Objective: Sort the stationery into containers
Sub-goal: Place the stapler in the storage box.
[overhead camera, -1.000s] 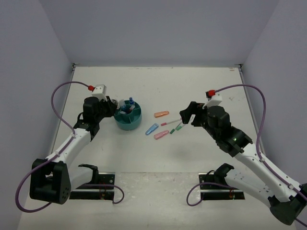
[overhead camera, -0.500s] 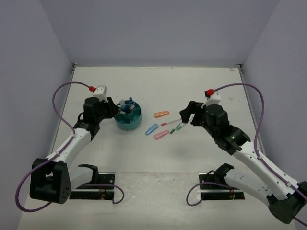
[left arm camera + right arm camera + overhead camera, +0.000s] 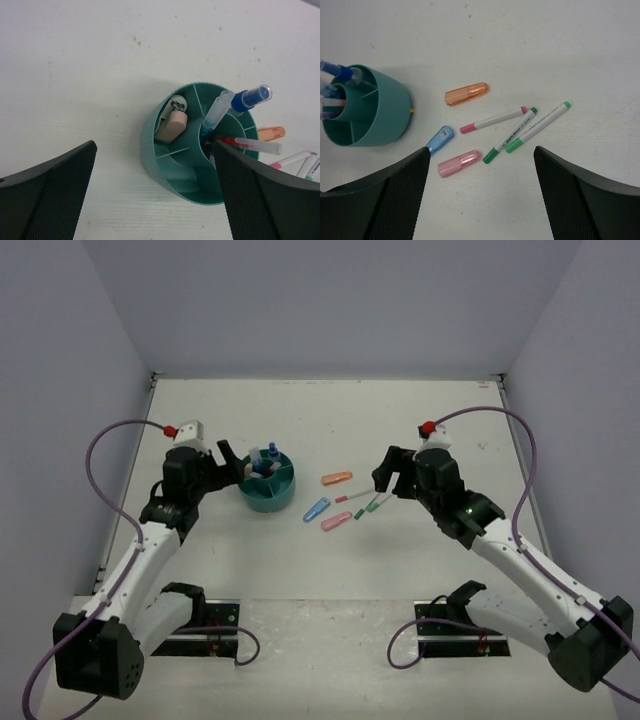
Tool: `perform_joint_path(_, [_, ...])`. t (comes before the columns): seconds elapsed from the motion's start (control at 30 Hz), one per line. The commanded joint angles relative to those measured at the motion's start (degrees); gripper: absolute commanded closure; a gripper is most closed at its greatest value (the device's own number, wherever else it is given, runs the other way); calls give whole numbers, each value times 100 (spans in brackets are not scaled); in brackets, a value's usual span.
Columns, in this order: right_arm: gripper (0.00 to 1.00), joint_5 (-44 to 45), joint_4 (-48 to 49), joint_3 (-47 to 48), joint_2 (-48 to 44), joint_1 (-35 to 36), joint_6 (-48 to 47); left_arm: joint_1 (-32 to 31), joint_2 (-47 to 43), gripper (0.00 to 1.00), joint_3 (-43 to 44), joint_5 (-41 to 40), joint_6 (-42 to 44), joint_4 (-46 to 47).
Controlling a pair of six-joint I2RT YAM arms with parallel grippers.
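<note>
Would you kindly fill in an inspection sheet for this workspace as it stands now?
Surface: white table, faintly speckled.
Job's things: teal organizer holds pens and a blue-capped bottle; loose to its right lie an orange marker, blue marker, pink marker, pink-tipped pen and green pens.
Clutter: nothing seen.
Grippers: left gripper open and empty by the organizer; right gripper open and empty near the loose pens.
Cables: purple cables loop off each arm, apart from the items.
Surroundings: plain walls on three sides.

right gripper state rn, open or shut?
Open. Right wrist view shows the right gripper with fingers wide apart, gripping nothing; green pens lie loose on the table below.
</note>
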Motion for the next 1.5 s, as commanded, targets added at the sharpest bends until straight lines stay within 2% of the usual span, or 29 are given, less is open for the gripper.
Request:
perform_joint_path(0.0, [21,532,127,-147,710,-201,788,56,-544,0,760,-972,-657,-1251])
perform_joint_path(0.1, [31,883,118,-107,1201,-218,1162,56,-738,0,1206,-1226,-585,-2223])
perform_joint_path(0.17, [39,1136,82,37,1756,-293,1403,56,-1036,0,1219,-945,-326,-2408])
perform_joint_path(0.27, [49,839,22,282,2468,-601,1597,56,-1431,0,930,-248,130,-2357])
perform_joint_path(0.37, [60,797,24,437,2960,-722,1820,56,-1981,0,538,187,187,-2072])
perform_joint_path(0.6, [63,554,22,700,3501,-766,2007,56,-1874,0,429,239,224,-2013])
perform_joint_path(1.13, [66,450,62,692,3911,-766,2234,56,-1947,0,334,526,261,-1903])
perform_joint_path(1.27, [74,351,-143,868,4264,-766,2341,50,-1858,0,325,540,262,-1918])
perform_joint_path(1.33, [84,382,-241,846,4359,-757,2412,56,-1857,0,341,536,262,-1923])
perform_joint_path(1.47, [84,346,-64,556,4295,-751,2423,56,-1924,0,331,522,255,-1912])
